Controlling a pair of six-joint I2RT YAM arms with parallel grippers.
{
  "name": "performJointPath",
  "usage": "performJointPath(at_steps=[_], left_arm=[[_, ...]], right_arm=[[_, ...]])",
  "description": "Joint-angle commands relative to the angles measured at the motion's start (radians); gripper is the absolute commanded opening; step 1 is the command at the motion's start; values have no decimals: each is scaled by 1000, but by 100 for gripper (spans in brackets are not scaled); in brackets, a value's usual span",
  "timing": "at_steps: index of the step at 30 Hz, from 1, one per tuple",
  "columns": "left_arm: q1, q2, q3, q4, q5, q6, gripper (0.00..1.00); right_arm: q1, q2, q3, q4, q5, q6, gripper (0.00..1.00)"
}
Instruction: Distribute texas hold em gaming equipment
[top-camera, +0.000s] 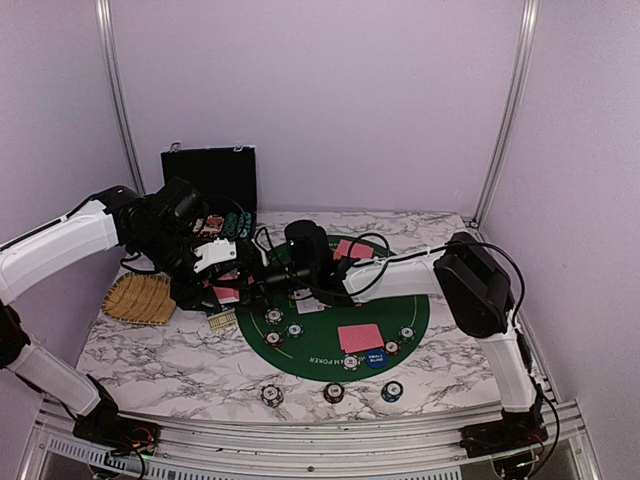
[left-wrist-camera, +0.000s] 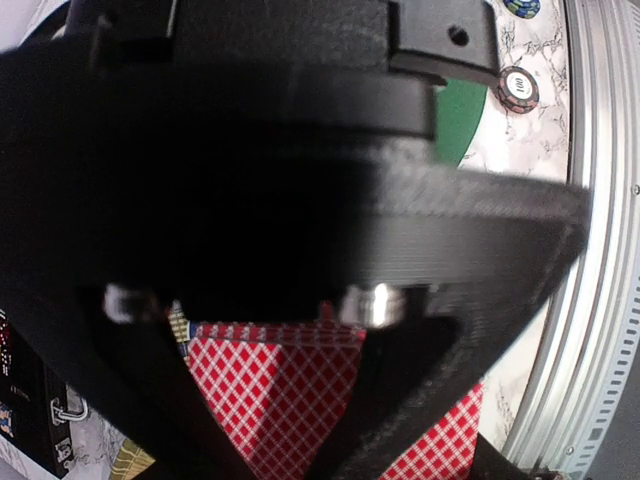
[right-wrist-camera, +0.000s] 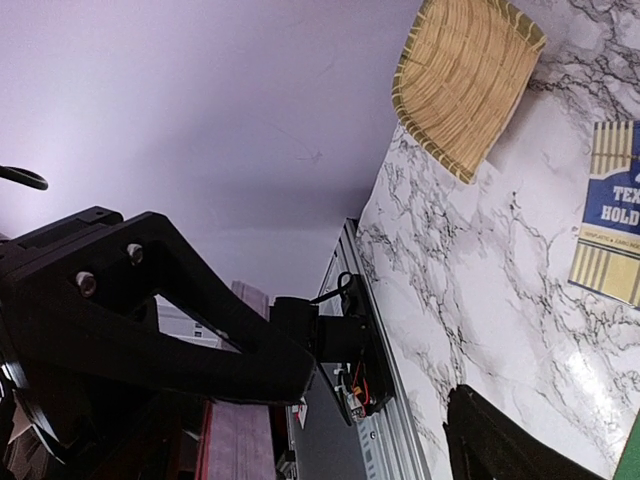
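Observation:
My left gripper (top-camera: 222, 288) hovers at the left edge of the green poker mat (top-camera: 420, 315), shut on red-backed playing cards (left-wrist-camera: 270, 390) that fill the space at its jaws in the left wrist view. My right gripper (top-camera: 257, 285) reaches across the mat right next to the left one; its jaws stand apart around the cards that the left one holds. More red-backed cards lie on the mat at the front (top-camera: 360, 337) and at the back (top-camera: 352, 248). Striped chips (top-camera: 274, 316) and the blue small blind disc (top-camera: 376, 359) sit on the mat. Three chips (top-camera: 334, 392) lie near the front edge.
A woven straw tray (top-camera: 140, 298) lies at the left and also shows in the right wrist view (right-wrist-camera: 465, 80). A striped card box (top-camera: 222, 321) lies beside the mat. An open black case (top-camera: 210, 178) with chips stands at the back. The right arm blocks most of the left wrist view.

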Motion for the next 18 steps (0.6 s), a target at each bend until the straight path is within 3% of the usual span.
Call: performJointPath(at_steps=[1,8,18], left_arm=[[6,-16,16,6,28,9,9],[6,-17,13,6,29,10,9],[6,-19,8,6,30,9,9]], right_arm=[[7,34,40,17,-31,23,89],[-9,30,-1,9,-44,10,86],[-46,-42,-86,47,-51,22,62]])
